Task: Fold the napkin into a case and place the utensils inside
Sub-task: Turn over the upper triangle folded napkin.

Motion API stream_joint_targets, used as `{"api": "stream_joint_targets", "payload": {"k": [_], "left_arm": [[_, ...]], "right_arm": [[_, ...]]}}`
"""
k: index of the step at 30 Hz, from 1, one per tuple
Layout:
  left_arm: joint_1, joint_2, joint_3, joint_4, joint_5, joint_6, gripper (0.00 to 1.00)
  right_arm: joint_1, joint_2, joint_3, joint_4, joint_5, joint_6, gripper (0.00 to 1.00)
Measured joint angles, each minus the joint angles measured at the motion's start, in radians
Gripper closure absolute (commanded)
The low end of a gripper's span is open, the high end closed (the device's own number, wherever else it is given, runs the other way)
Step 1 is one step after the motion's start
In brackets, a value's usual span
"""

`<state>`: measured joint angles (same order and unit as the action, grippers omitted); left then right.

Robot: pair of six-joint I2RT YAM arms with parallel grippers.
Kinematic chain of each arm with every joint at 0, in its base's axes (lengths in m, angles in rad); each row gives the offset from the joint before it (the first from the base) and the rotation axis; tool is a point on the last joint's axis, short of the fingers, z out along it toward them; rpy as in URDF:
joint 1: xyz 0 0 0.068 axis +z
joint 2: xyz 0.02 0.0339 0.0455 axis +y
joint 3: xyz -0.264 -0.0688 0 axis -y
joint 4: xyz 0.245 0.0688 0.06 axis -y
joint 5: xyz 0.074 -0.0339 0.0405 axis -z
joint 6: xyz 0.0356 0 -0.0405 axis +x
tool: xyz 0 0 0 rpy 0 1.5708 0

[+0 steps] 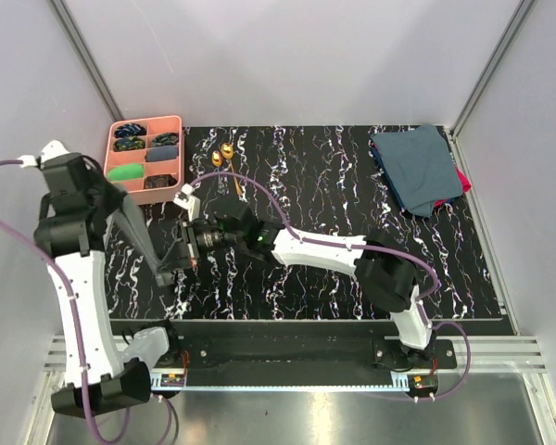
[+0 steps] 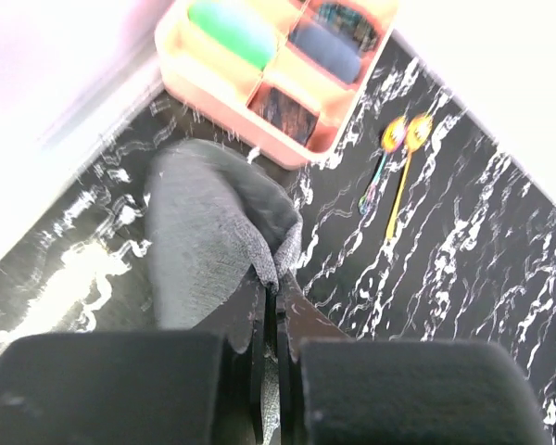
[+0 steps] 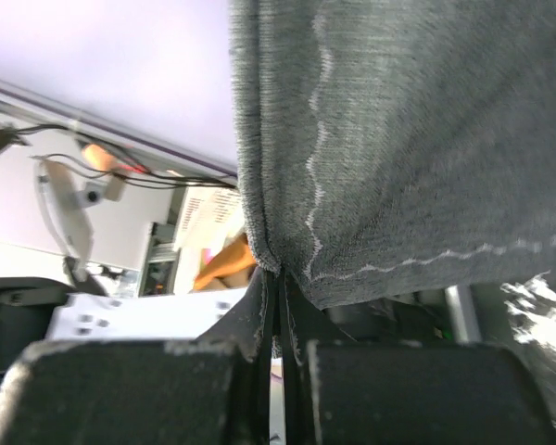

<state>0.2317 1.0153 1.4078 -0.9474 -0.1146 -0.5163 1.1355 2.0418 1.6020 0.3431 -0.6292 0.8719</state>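
**A:** From above, where is the napkin?

**B:** It's a grey strip slanting over the left part of the tabletop, strung between the two arms. It sits nearer than the tray, which is in the far-left corner. The utensils lie side by side near the far edge, just right of the tray. The cloths are heaped in the far-right corner.

**A:** And the left wrist view?

**B:** The left gripper is closed, its jaws all but meeting, with a fold of napkin pinched at the tips. Beyond the tips the fabric bulges and flops off to the left (no stiffness in it at all).

**A:** The right wrist view?

**B:** The right gripper is clamped tight too. It grips the napkin right at a corner, where two pale stitched hems meet. The rest of the sheet spreads above and to the right.

**A:** How will it handle?

**B:** I'd judge it light and limp, with a weave that grips a little. It will sag and crease wherever nothing supports it. The places to take it are the corners or along a hem, pulled taut between two holds for a clean fold. The utensils look thin, hard and slick, so I'd pinch each across the handle, low to the tabletop.
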Motion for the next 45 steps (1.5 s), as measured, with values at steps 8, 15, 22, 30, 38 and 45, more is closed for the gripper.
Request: {"api": "stream_joint_targets", "payload": {"k": [8,15,22,30,38,45], "left_arm": [[0.012,0.068,0.057,-0.042,0.154,0.070,1.00],[-0.219,0.381,-0.168,0.107,0.198,0.059,1.00],[-0.480,0.636,-0.198,0.261,0.172,0.008,1.00],[-0.665,0.766,-0.169,0.343,0.119,-0.060,1.00],[-0.761,0.864,-0.104,0.396,0.079,-0.109,0.60],[-0.774,0.876,0.030,0.458,0.076,-0.118,0.23]], "right_arm": [[-0.006,0.003,-0.091,0.159,-0.010,0.103,1.00],[-0.066,0.047,-0.380,0.362,0.001,0.227,1.00],[-0.146,0.054,-0.713,0.559,0.035,0.305,1.00],[-0.198,0.054,-0.948,0.780,0.061,0.366,0.96],[-0.217,0.035,-1.053,0.832,0.062,0.372,0.63],[-0.249,-0.224,-1.173,0.569,0.044,0.273,0.36]]}}
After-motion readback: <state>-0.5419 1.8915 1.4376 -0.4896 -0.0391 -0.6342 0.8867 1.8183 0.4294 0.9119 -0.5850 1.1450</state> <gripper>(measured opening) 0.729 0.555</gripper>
